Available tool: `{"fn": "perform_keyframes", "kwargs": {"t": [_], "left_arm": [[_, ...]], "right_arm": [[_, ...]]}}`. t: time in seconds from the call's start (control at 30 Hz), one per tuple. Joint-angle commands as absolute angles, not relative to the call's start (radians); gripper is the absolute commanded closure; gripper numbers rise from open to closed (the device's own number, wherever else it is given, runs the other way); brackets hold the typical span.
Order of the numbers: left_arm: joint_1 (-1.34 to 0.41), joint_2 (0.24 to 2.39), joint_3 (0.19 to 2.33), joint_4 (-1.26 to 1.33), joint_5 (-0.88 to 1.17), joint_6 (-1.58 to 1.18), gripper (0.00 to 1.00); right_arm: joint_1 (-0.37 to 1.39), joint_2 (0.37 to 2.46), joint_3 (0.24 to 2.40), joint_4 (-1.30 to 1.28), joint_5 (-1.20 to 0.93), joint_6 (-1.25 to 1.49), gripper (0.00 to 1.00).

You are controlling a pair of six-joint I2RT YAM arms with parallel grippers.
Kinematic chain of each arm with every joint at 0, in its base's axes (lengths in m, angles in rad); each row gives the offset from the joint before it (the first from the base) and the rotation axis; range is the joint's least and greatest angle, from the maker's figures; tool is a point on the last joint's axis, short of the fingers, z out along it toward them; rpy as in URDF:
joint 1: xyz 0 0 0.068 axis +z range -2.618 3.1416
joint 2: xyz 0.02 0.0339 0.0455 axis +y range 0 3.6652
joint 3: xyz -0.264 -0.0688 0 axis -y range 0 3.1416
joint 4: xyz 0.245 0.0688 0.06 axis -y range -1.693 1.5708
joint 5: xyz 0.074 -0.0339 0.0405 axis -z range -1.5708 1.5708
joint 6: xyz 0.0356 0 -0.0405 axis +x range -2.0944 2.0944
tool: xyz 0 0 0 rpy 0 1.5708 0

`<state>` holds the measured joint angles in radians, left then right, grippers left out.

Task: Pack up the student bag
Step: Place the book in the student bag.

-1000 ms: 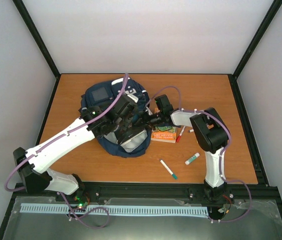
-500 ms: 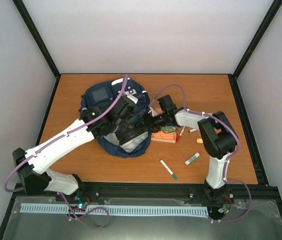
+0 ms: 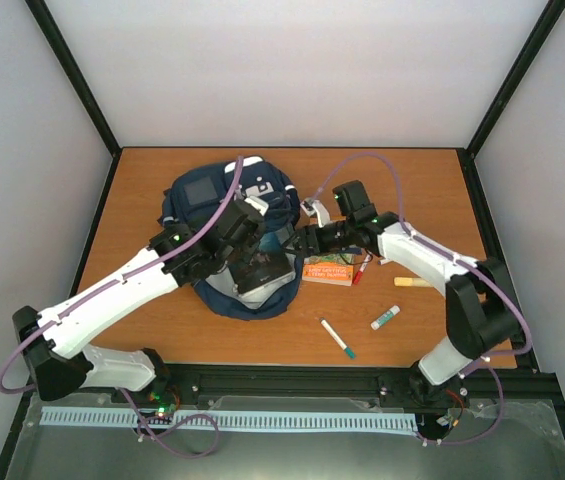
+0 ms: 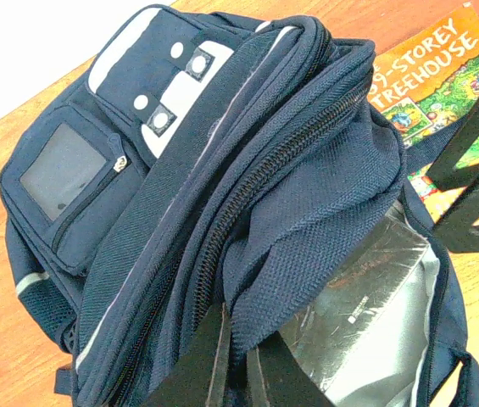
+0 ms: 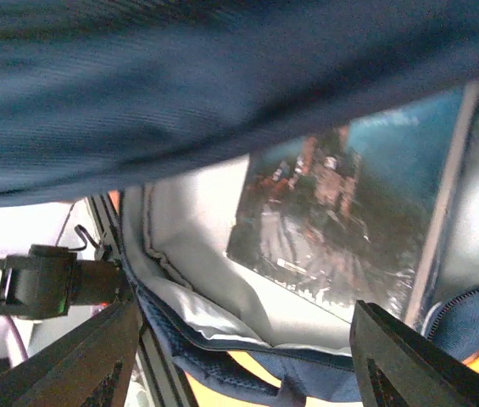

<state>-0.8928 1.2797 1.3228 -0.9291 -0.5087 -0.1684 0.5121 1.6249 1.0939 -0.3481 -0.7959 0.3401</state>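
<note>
In the right wrist view, the fingers of the right pincer [image 5: 247, 320] run off the 6 o'clock edge. The navy fabric of the student bag [image 5: 222, 93] at 12 o'clock is a blur. The dark-covered book [image 5: 341, 220] inside is too smeared to read.

From above, the left arm [image 3: 122, 285] covers the bag's mouth, and the right pincer's tips show at the bag's right edge. A red pen [image 3: 361, 272] lies partly under the right arm [image 3: 417, 255].

In the left wrist view, the treehouse book [image 4: 430, 72] runs off the 3 o'clock edge. The right pincer's dark fingers cross it, and bag fabric hides the start of its title. The left pincer [image 4: 237, 348] and the bag's lower part are cut off at 6 o'clock.
</note>
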Motion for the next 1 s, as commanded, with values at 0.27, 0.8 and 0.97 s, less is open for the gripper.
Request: {"fn": "perform_keyframes", "kwargs": {"t": [0.27,0.8,0.97], "left_arm": [[-0.890,1.231,1.278,-0.786,-0.528,-0.295,0.99],[-0.890,1.162,1.228,-0.779,-0.508,-0.339,0.99],[-0.890,1.162,1.222,-0.782,-0.510,-0.337,0.99]], "right_arm": [[0.520,1.379,0.987,-0.437,-1.006,-0.098,0.33],[0.532,1.304,1.014,-0.590,-0.931,-0.331,0.49],[0.535,1.318,1.038,-0.599,-0.907,-0.339,0.50]]}}
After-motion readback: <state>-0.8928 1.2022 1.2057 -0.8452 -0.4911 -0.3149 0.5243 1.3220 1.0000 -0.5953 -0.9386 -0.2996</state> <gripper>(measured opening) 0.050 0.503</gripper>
